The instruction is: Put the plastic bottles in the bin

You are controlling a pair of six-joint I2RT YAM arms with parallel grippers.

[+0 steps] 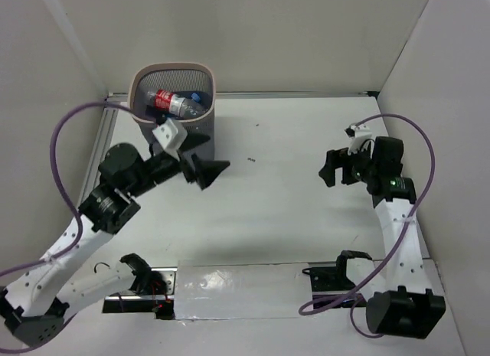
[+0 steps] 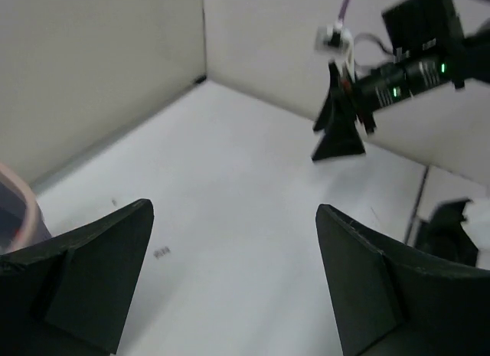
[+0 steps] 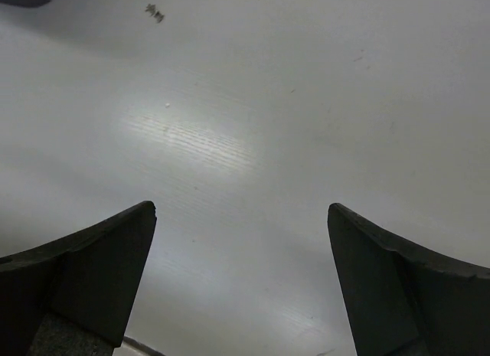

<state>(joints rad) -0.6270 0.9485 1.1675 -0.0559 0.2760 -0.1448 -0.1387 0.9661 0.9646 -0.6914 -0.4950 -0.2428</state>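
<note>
The bin (image 1: 212, 84), dark mesh with a pale pinkish rim, stands in the far left corner. Inside it lie plastic bottles (image 1: 173, 103); a clear one with a red label shows, with blue bits beside it. My left gripper (image 1: 205, 161) hangs open just right of the bin's near side, nothing between its fingers. In the left wrist view the left gripper (image 2: 233, 210) frames bare table, with the bin's rim (image 2: 21, 210) at the left edge. My right gripper (image 1: 331, 167) is open over the right half of the table, and the right wrist view shows that right gripper (image 3: 241, 209) empty.
White walls close in the table at the back and both sides. A small dark mark (image 1: 250, 160) lies mid-table. A shiny taped strip (image 1: 237, 283) runs along the near edge between the arm bases. Purple cables loop beside each arm.
</note>
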